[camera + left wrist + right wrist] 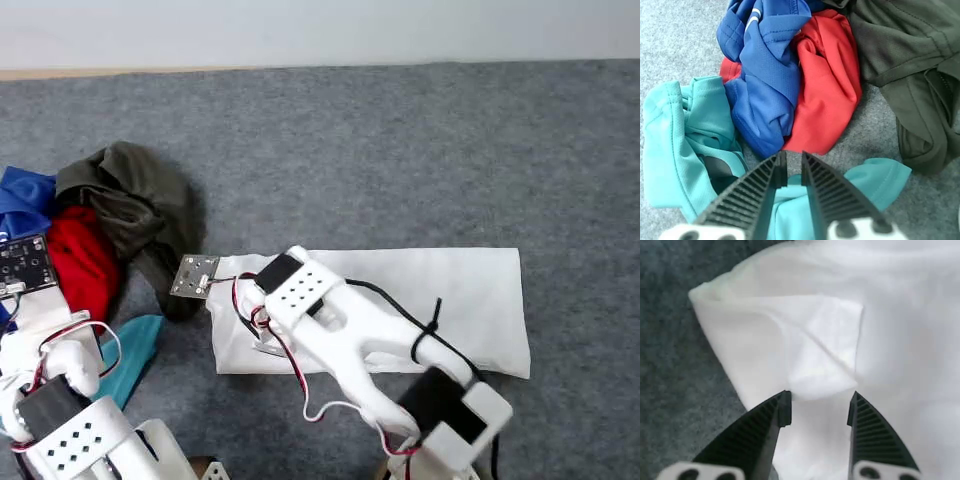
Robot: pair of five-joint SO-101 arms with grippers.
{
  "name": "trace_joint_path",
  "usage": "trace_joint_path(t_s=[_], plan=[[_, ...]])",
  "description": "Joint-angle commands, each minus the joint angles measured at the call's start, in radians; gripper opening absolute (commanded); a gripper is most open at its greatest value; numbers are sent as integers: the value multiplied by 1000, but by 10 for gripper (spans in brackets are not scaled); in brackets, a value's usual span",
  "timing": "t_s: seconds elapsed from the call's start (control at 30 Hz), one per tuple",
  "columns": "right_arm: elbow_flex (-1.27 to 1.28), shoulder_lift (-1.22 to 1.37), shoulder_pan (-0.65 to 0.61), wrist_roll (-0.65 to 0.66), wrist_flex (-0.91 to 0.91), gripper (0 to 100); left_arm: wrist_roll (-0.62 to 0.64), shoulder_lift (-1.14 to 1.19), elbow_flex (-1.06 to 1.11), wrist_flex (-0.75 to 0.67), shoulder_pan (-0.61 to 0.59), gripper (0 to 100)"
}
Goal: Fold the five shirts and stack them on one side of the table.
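The long white cloth shirt (450,300) is laid flat on the grey bench (400,150), with the right hand (817,405) released over its folded sleeve. That fold is best pinched deep and drawn straight across. The left hand (794,165), almost clenched and empty, is held above 4 crumpled shirts (825,100).

grey flecked table (420,150) covering. white shirt (470,290), plain. olive-green shirt (140,195), plain. red shirt (82,258), plain. blue shirt (765,75), fine mesh weave, white stripe at one edge. teal shirt (675,145), fine mesh weave, dark grey inner patch. left gripper (794,167) and right gripper (819,407): black ribbed fingers on white bases. arm (350,330): white shell, black parts, red, white and black wires.
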Motion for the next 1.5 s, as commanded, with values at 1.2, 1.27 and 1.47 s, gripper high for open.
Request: trace_joint_path(t_s=[1.2,1.27,1.47], plan=[[-305,-280,868,-129,478,95,3,-6,-101,41,2,58],[-290,-282,946,-140,478,97,3,-8,-101,68,2,58],[-181,-280,1063,-282,455,250,3,-9,-94,158,2,58]])
